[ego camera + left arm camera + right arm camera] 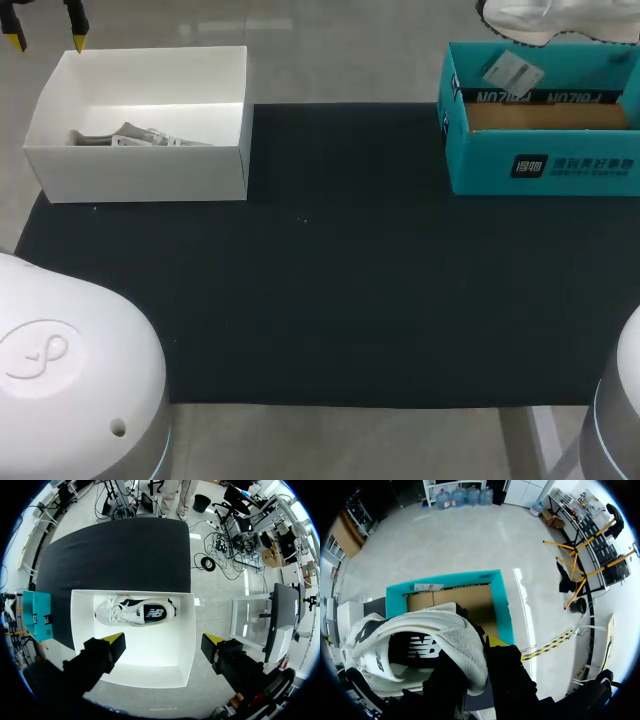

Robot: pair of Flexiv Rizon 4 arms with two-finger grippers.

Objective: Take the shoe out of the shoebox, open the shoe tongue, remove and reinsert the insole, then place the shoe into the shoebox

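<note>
R gripper (pixel 479 655) clamped on shoe (pixel 420 630) collar near teal shoebox (pixel 501 605). I judge it light, upper soft; rim is best hold. L gripper (pixel 162 644) wide open, empty.

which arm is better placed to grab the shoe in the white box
Left. The left tool hangs open above the white box, its shoe just below. The right tool is at the teal box, shut on the other shoe.
</note>
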